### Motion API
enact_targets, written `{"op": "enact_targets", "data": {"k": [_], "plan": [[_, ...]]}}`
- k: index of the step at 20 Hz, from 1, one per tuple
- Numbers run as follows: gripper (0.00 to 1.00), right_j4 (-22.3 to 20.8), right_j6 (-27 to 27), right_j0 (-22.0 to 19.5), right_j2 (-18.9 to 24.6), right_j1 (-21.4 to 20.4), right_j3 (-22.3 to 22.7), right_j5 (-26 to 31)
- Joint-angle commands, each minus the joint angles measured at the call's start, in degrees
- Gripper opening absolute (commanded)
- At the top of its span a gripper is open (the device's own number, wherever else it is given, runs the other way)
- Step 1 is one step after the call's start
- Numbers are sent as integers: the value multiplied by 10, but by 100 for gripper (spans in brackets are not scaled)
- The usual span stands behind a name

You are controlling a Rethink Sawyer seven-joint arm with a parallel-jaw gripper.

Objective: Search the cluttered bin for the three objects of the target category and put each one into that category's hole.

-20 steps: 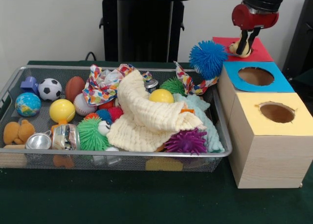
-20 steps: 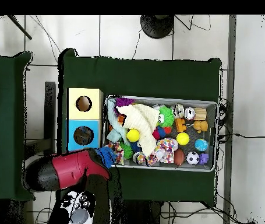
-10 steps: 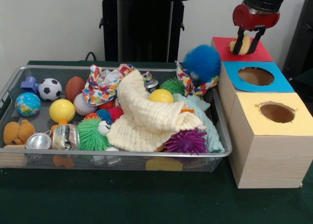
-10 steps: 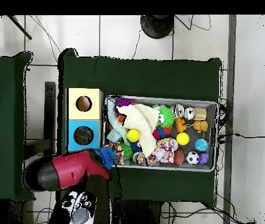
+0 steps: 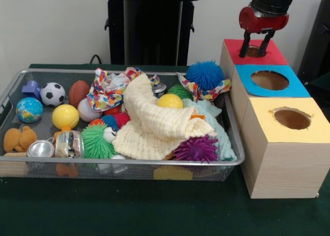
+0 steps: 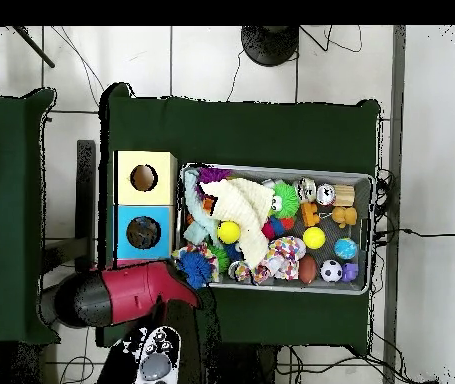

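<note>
Empty gripper [image 5: 256, 43] with fingers spread above the red-topped hole [image 5: 253, 51], blue spiky ball [image 5: 204, 74] at nine o'clock on the bin's [image 5: 234, 152] rim

Green cloth covers the worktop [image 5: 129, 210], bare along its near edge. Behind it stands a black stand [image 5: 149, 27] against a pale wall [image 5: 51, 24]; a black cable [image 5: 95, 58] loops up just left of the stand. From overhead: pale tiled floor [image 6: 221, 60], a round black base [image 6: 269, 44] beyond the worktop, thin cables [image 6: 411, 234] trailing along one side (several, tangled). A second green-covered table [image 6: 6, 200] stands apart across a gap.
</note>
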Motion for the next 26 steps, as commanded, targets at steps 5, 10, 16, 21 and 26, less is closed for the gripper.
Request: {"op": "enact_targets", "data": {"k": [5,10,16,21,26], "plan": [[100,12,34,-48,46,-35,37,72],[100,-12,-43,-108,73,-54,8,83],[100,-44,-93,-183,123,-22,-18,36],[100,-87,-90,-225,140,31,-56,2],[100,-141,-133,-290,194,58,-77,-31]]}}
